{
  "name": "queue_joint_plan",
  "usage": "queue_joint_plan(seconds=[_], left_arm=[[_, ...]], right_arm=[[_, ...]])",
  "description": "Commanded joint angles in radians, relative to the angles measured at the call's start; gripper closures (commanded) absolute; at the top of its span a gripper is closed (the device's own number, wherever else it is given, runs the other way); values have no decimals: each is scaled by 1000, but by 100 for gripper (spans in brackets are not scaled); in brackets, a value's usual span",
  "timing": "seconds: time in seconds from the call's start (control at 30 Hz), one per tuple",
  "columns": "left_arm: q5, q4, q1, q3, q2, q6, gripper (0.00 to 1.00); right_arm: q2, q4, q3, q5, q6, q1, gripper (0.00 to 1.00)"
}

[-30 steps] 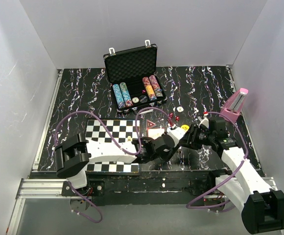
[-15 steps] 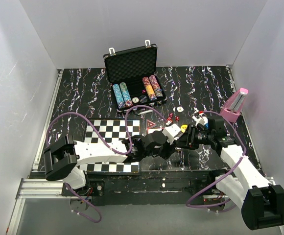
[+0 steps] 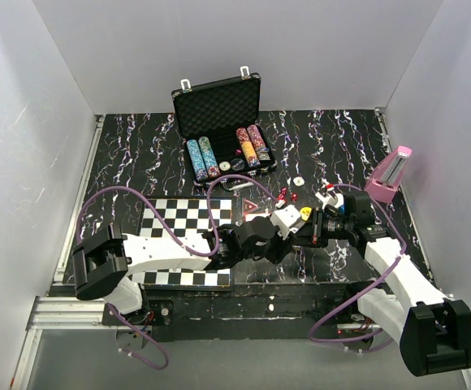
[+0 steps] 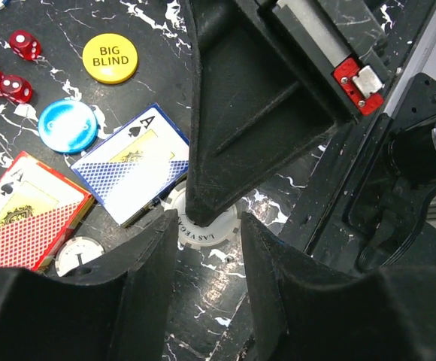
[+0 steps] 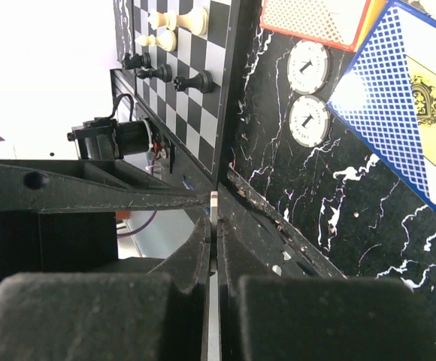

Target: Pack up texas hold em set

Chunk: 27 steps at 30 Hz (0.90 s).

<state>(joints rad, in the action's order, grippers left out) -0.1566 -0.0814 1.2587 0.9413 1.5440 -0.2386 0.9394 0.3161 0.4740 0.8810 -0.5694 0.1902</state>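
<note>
Robotics lab test cell, plain white enclosure walls [image 3: 49, 122], aluminium frame rails [image 3: 61, 313], black marbled tabletop [image 3: 138, 154].

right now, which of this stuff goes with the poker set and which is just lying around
Poker set: briefcase, chip rows, blue deck, red deck, red dice, big blind button, blue chip, white chip.
Lying about: chessboard, chess pieces, pink metronome.

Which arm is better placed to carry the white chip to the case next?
Right, probably. The right claw is shut on the white chip, which shows edge-on in its wrist view. The left claw also grips that chip, by its rim.
</note>
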Motion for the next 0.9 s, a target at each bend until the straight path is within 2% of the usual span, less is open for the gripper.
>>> queue_joint_plan(seconds=[0.0,0.03,0.13,0.17,0.23,0.3,0.4,0.43,0.6,0.63,0.7,0.87], left_arm=[[0,-11,-7,1,-39,18,64],[2,-8,-10,-1,-44,16,54],[9,15,-34,-10,-68,5,5],[21,31,-48,-13,-87,7,2],[64,75,-86,-13,-145,12,2],[156,173,-149,-9,-221,13,2],[363,325,-309,31,-312,-2,2],[403,419,-384,60,-337,4,2],[483,712,-641,221,-354,50,2],[461,720,-680,232,-355,27,2],[512,663,-751,196,-370,-1,2],[441,557,-863,128,-381,-21,2]], right_arm=[[-11,-35,12,30,-1,-3,99],[-14,-38,17,21,-6,-3,99],[-27,-28,47,-69,-3,-3,99],[-28,6,78,-129,12,-3,99],[-25,75,164,-291,52,-2,99],[-19,83,253,-378,106,-2,99],[33,18,342,-395,219,2,99],[65,6,379,-393,276,3,99],[275,-57,547,-396,484,44,99],[321,-63,598,-408,532,64,99],[402,-89,658,-448,642,106,99],[619,-164,803,-475,911,170,99]])
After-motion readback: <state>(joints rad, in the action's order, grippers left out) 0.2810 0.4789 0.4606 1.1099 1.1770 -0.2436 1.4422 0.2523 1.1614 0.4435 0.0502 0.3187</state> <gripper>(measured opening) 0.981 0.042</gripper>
